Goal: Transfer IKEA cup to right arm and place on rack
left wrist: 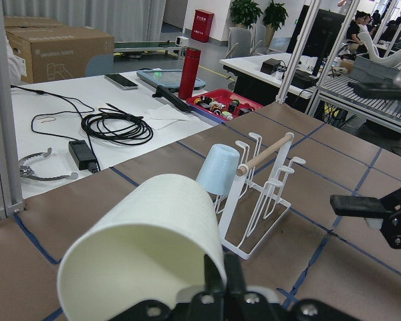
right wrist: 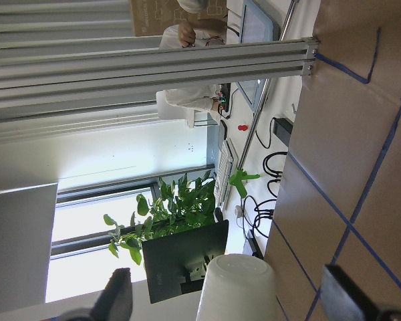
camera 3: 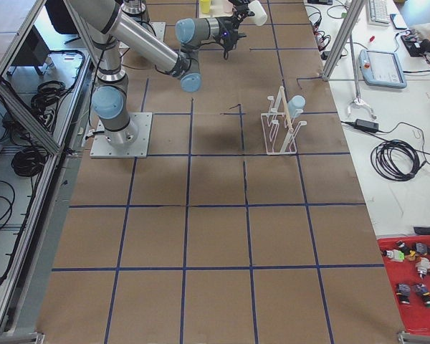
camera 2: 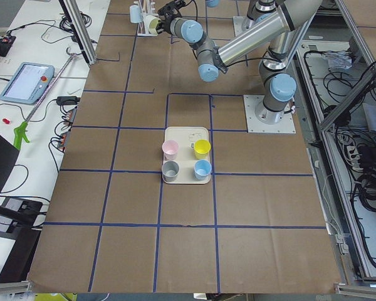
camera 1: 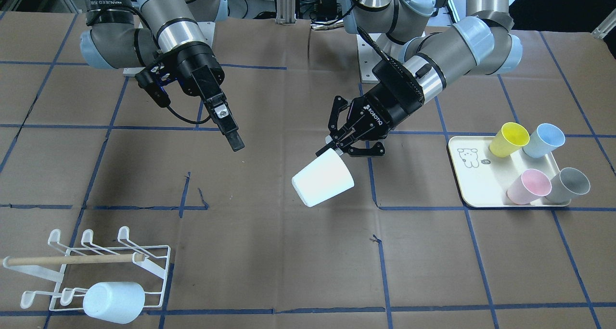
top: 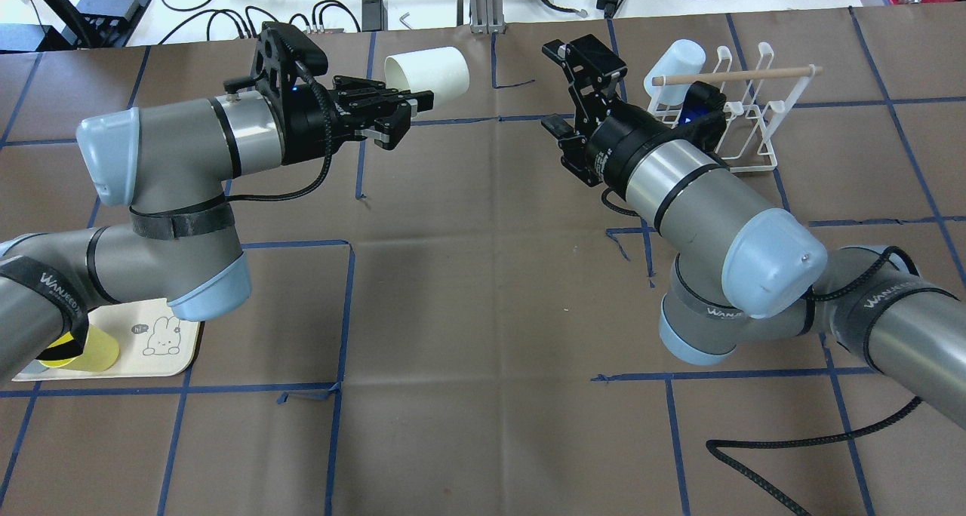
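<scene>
Nearest, at lower left of the front view, stands a small white wire rack (camera 1: 72,260) w/ a light wooden dowel across and a pale blue cup (camera 1: 113,302) already on its near row. It sits on the right arm's side of the brown paper-covered table (camera 1: 269,271), prob. why the cup must change hands at all. Further in, at right, a cream tray (camera 1: 474,184) w/ a bunny drawing holds four more cups: yellow, blue, pink, grey.

Mid-frame, the white plastic IKEA cup (camera 1: 322,180) hangs clear of the table. The left gripper (camera 1: 331,150) holds it up, fingers closed narrow on the cup wall at its rim. That edge grip leaves body & base free, presumably so the other gripper has sth to take. The cup's long axis is approx. level, slightly tipped. Its mouth faces back toward the left wrist and its closed base points to lower left of frame, i.e. the right arm's side.

Further back, upper centre-right of the overhead view, the right gripper (top: 557,87) stands spread wide & empty, well apart from the cup. Its wrist view shows the cup's base framed btw both fingers, so it looks lined up for the take.
</scene>
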You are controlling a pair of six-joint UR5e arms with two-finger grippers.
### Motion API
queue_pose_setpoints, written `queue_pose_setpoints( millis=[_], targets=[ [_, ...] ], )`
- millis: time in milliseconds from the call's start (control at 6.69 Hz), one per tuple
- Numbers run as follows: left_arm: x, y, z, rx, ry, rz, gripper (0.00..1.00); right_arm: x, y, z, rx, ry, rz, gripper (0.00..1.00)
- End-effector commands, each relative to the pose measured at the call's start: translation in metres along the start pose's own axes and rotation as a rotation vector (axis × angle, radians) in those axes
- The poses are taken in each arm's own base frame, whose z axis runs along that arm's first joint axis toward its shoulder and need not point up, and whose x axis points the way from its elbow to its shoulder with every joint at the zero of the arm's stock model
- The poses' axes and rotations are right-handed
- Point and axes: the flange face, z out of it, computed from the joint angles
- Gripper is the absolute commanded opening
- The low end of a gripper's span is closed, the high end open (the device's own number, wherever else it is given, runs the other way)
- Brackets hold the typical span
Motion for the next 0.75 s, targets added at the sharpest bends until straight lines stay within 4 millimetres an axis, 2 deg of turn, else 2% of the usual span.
queue_pose_setpoints(
  millis=[0,299,598],
  targets=[
    [0.0,0.001,0.001,0.003,0.001,0.004,0.01,0.009,0.002,0.012,-0.016,0.1,0.04,1.0],
    [0.0,0.001,0.001,0.003,0.001,0.004,0.01,0.012,0.019,0.025,-0.057,0.153,0.06,1.0],
    [0.0,0.001,0.001,0.003,0.002,0.004,0.01,0.006,0.035,0.055,-0.1,0.153,0.044,1.0]
  ],
)
